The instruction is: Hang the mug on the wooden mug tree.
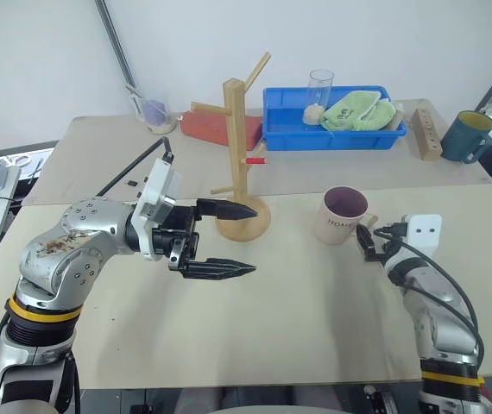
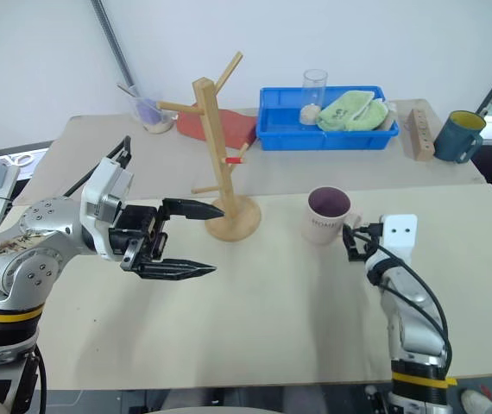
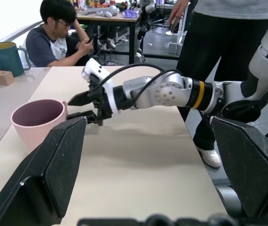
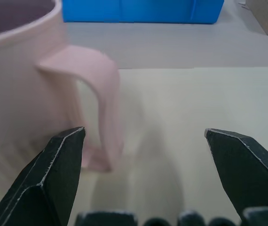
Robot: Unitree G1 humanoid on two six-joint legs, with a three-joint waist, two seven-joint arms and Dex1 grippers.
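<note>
Mug by the right gripper
The mug point(image 1: 343, 215) stands upright on the table, handle just ahead of the right gripper's point(image 4: 143, 141) spread, empty jaws.

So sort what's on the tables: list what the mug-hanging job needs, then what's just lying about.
For the job:
pink mug
wooden mug tree
right pincer, open beside the mug's handle

Lying about:
blue tray with green cloth and clear glass
teal mug
wooden block
</note>
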